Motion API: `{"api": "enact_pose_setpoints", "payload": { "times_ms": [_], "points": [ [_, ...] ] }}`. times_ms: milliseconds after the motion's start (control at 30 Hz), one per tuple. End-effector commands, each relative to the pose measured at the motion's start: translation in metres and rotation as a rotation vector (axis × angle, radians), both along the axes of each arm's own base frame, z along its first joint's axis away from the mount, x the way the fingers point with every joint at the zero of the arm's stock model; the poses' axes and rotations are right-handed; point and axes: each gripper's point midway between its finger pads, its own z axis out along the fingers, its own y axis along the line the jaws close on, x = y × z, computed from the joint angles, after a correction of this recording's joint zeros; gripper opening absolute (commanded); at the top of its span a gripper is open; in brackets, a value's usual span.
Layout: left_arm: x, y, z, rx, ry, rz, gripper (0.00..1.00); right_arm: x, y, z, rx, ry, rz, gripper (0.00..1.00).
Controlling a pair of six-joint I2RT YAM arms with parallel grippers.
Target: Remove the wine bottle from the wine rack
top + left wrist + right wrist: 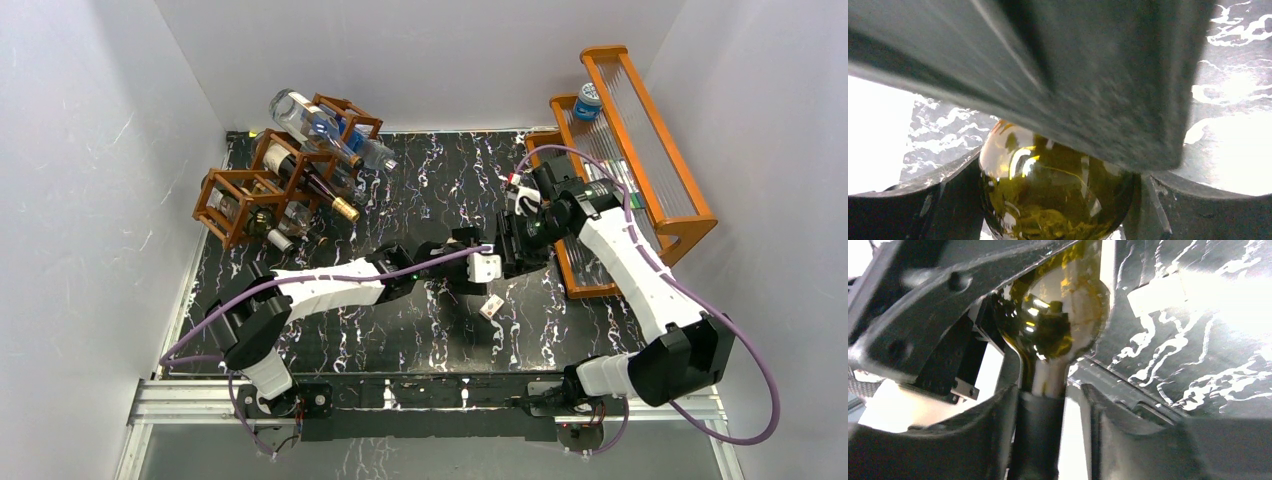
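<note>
The wine bottle (pixel 1053 200) is olive-green glass, held above the middle of the table where both arms meet. My left gripper (pixel 488 258) is shut on its round body, the glass filling the space between the fingers (pixel 948 205). My right gripper (pixel 512 248) stands open around the black-capped neck (pixel 1040 430). Its left finger lies against the neck, and a bright gap shows on the other side. In the top view the bottle is hidden by the two grippers. The wine rack (pixel 228 177), a dark reddish-brown lattice, stands at the far left with other bottles in it.
A clear bottle (pixel 310 120) and a dark gold-capped bottle (pixel 318 185) lie on the rack. An orange shelf (pixel 690 215) with ribbed clear panels stands at the right, a blue-capped container (pixel 588 100) on it. A small white tag (pixel 491 307) lies on the marbled black table.
</note>
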Motion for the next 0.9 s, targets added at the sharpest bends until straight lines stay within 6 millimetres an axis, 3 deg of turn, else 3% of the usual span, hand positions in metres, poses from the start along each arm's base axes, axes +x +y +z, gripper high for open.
{"api": "enact_pose_setpoints", "payload": {
  "times_ms": [0, 67, 133, 333, 467, 733, 867],
  "points": [
    [0.003, 0.003, 0.033, -0.146, 0.044, 0.083, 0.09, 0.019, 0.005, 0.031, 0.056, -0.207, -0.004, 0.68],
    [0.004, 0.007, 0.031, -0.157, 0.067, 0.112, 0.01, 0.03, 0.006, 0.032, 0.049, -0.242, -0.036, 0.77],
    [0.006, 0.011, 0.033, -0.181, 0.08, 0.151, 0.0, 0.041, 0.005, 0.03, 0.034, -0.263, -0.076, 0.81],
    [0.016, 0.017, 0.043, -0.274, 0.214, 0.301, 0.0, 0.061, 0.013, 0.034, 0.087, -0.342, -0.134, 0.84],
    [0.017, 0.017, 0.045, -0.318, 0.313, 0.362, 0.0, 0.072, 0.012, 0.032, 0.079, -0.398, -0.155, 0.77],
    [0.021, 0.022, 0.034, -0.296, 0.382, 0.441, 0.0, 0.084, 0.027, 0.03, 0.122, -0.465, -0.148, 0.53],
    [0.019, 0.022, 0.032, -0.294, 0.398, 0.44, 0.0, 0.092, 0.03, 0.03, 0.123, -0.511, -0.147, 0.52]
  ]
}}
